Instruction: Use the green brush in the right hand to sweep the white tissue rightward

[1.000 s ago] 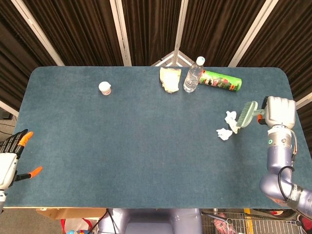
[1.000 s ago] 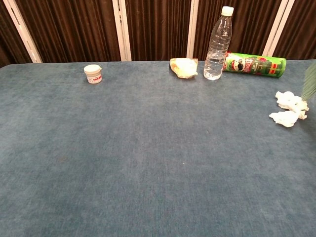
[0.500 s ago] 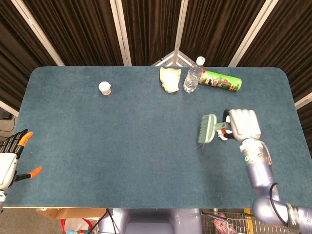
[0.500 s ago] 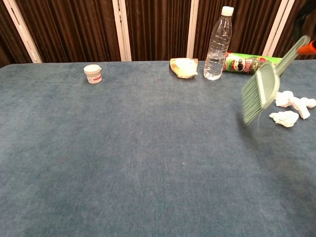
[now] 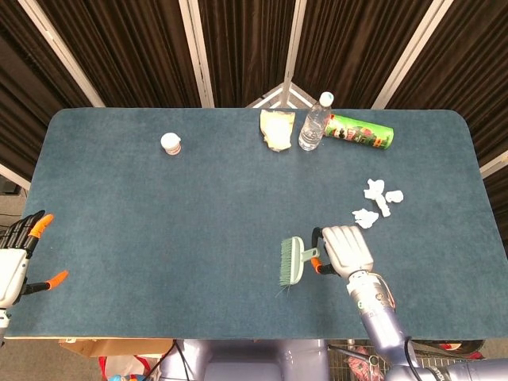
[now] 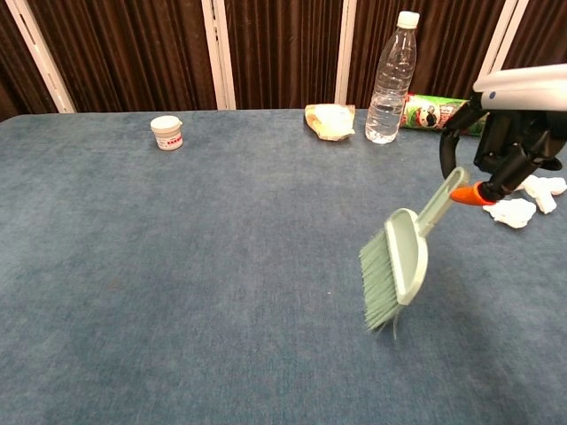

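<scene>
Several white tissue scraps (image 5: pixel 376 202) lie on the tabletop (image 5: pixel 159 230) toward its right side. My right hand (image 5: pixel 344 251) grips the green brush (image 5: pixel 292 261) by its handle, bristles leftward, well left of the tissue. My left hand (image 5: pixel 17 258) hangs off the tabletop's left edge, fingers spread, holding nothing.

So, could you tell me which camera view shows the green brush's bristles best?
The chest view: the green brush shows side-on, its bristles hanging down toward the table and its handle running up to the right hand. The head view shows the brush from above, small, with the bristles only as a thin fringe.
</scene>
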`<state>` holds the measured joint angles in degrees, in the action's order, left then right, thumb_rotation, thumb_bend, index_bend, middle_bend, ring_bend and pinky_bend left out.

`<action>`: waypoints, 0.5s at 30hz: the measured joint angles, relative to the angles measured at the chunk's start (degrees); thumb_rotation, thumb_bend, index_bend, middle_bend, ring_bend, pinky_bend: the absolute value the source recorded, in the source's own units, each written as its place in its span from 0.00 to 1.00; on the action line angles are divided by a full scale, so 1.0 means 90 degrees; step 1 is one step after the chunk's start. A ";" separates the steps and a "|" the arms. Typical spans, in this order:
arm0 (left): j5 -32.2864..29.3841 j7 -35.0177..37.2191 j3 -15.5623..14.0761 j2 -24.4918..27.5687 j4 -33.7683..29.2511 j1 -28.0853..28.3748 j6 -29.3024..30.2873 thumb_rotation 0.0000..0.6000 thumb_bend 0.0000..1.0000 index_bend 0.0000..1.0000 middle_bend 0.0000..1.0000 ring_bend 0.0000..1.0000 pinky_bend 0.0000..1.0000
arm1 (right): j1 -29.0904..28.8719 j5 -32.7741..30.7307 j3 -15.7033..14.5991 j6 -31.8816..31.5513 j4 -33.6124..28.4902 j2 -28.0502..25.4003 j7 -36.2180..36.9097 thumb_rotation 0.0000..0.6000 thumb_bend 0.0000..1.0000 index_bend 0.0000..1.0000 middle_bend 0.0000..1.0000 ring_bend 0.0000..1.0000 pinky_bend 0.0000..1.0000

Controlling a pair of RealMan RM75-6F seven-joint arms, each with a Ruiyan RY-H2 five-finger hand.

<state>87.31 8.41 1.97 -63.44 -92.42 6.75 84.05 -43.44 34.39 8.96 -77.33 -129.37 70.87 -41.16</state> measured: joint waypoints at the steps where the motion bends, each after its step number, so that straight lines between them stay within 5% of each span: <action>1: 0.0004 0.0000 -0.0002 0.0001 -0.0001 -0.0002 0.0004 1.00 0.00 0.00 0.00 0.00 0.02 | 0.0025 -0.0005 -0.0035 -0.0022 0.0082 0.0018 0.0009 1.00 0.59 0.67 0.94 0.96 0.81; 5: 0.0008 0.0000 -0.0008 0.0003 -0.0005 -0.0006 0.0006 1.00 0.00 0.00 0.00 0.00 0.02 | 0.0095 -0.0020 -0.0216 -0.0081 0.0421 0.0013 -0.0061 1.00 0.59 0.39 0.94 0.95 0.81; 10: 0.0013 -0.0053 -0.0015 0.0000 -0.0019 0.0004 -0.0014 1.00 0.00 0.00 0.00 0.00 0.02 | 0.0131 -0.0068 -0.0637 -0.0154 0.0668 -0.0167 -0.0664 1.00 0.42 0.04 0.93 0.90 0.78; 15: 0.0015 -0.0120 -0.0024 -0.0009 -0.0039 0.0005 -0.0024 1.00 0.00 0.00 0.00 0.00 0.02 | 0.0202 -0.0221 -0.0991 -0.0321 0.0810 -0.0343 -0.1168 1.00 0.33 0.00 0.89 0.86 0.74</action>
<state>87.45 7.33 1.75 -63.53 -92.77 6.80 83.83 -41.62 32.40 0.04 -80.21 -122.08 67.78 -51.67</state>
